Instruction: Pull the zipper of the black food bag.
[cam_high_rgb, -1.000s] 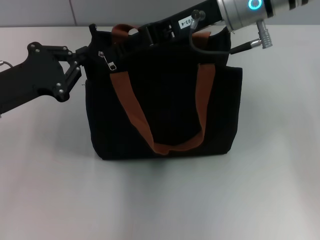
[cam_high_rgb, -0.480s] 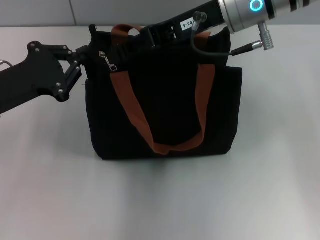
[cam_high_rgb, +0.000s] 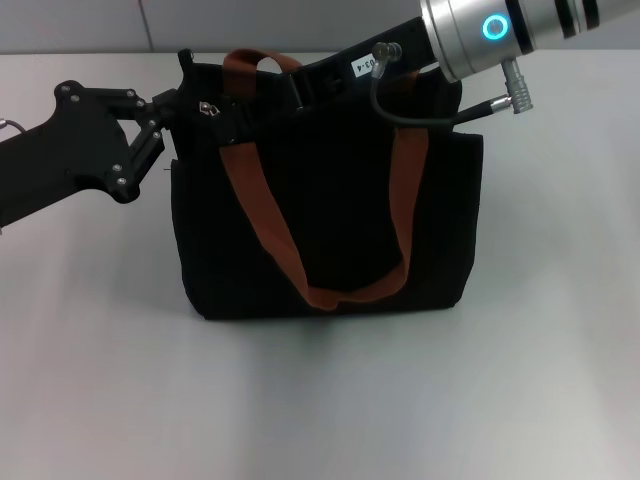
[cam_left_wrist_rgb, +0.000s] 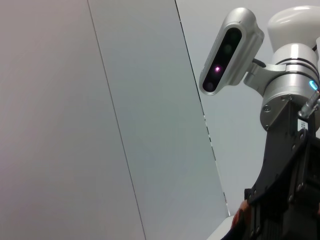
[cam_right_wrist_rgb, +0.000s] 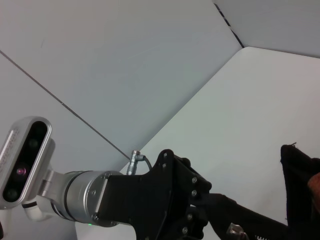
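The black food bag (cam_high_rgb: 330, 230) stands upright mid-table with one orange-brown strap (cam_high_rgb: 265, 225) hanging down its front. Its zipper (cam_high_rgb: 208, 108), a small silver pull, sits near the top edge's left end; the right wrist view shows the zipper (cam_right_wrist_rgb: 235, 230) beside the zip line. My left gripper (cam_high_rgb: 175, 100) is shut on the bag's upper left corner. From the upper right, my right gripper (cam_high_rgb: 240, 112) reaches along the top edge, its tip right beside the pull and covering part of it. The left gripper (cam_right_wrist_rgb: 200, 202) appears in the right wrist view too.
Pale tabletop (cam_high_rgb: 320, 400) lies open in front of the bag and on both sides. A grey wall (cam_high_rgb: 80, 25) runs behind the table. The left wrist view shows the right arm's wrist camera and black wrist body (cam_left_wrist_rgb: 285, 190).
My right gripper moved down at the bag's top toward the zipper. The silver pull, which hung down diagonally before, is now mostly covered. Left gripper and bag stayed put.
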